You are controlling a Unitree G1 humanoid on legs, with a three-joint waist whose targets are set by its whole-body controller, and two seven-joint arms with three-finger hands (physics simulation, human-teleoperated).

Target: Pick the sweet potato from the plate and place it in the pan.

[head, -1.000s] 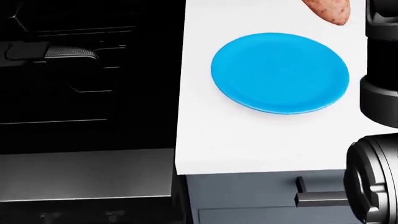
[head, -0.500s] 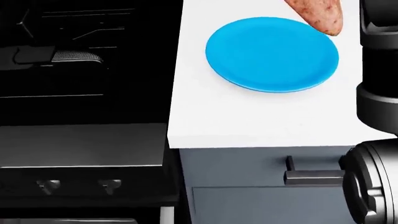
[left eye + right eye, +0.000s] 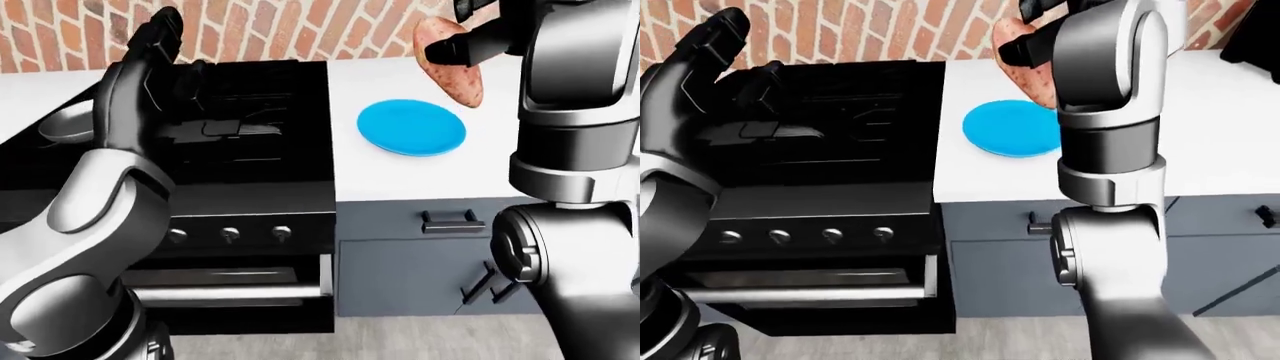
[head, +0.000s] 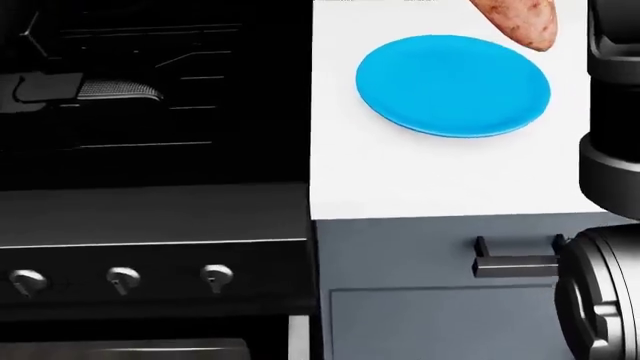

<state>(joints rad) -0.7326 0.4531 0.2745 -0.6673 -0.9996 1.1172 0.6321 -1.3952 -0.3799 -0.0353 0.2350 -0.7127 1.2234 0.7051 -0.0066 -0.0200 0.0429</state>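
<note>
The reddish-brown sweet potato (image 3: 450, 66) hangs in the air above the upper right rim of the bare blue plate (image 3: 411, 127), which lies on the white counter. My right hand (image 3: 458, 46) is shut on its upper end; in the head view only the potato's tip (image 4: 525, 22) shows. The dark pan sits on the black stove left of the plate, hard to tell apart from it. My left hand (image 3: 155, 37) is raised over the stove's left side, fingers spread open, holding nothing.
The white counter (image 4: 420, 180) ends at a sharp edge beside the stove (image 3: 250, 172). Stove knobs (image 4: 122, 279) and the oven door lie below. A grey cabinet with a handle (image 4: 515, 264) stands under the counter. A grey bowl-like thing (image 3: 65, 124) rests far left. Brick wall behind.
The camera has shifted back and left, so the stove knobs now show. The potato stays held over the plate's upper right rim.
</note>
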